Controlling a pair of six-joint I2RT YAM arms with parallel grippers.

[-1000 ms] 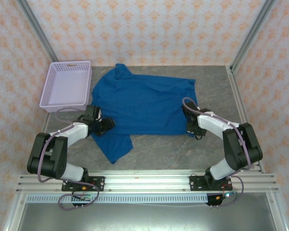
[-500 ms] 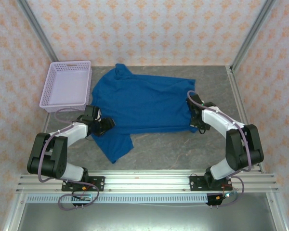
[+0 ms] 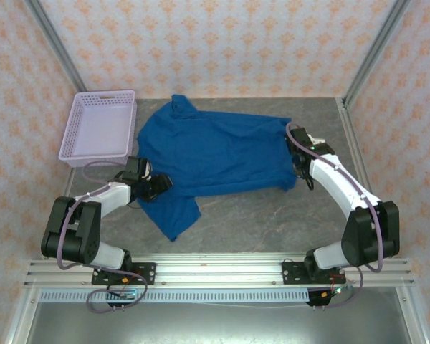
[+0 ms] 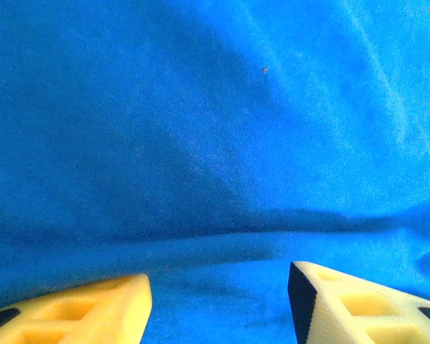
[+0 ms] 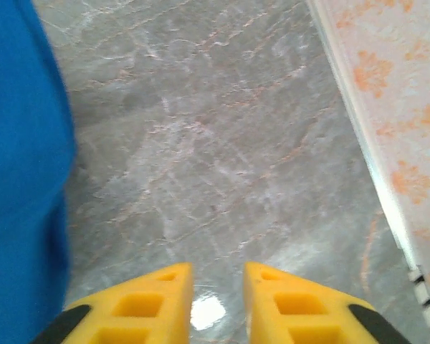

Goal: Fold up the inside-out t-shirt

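Grey marble-look tabletop [image 3: 272,215] has the royal-blue cotton t-shirt [image 3: 215,154] spread mid-table. Left gripper [image 4: 218,283] gapes over cloth, right gripper [image 5: 218,276] barely parted above bare table, empty. I'd pinch both edges evenly before folding.
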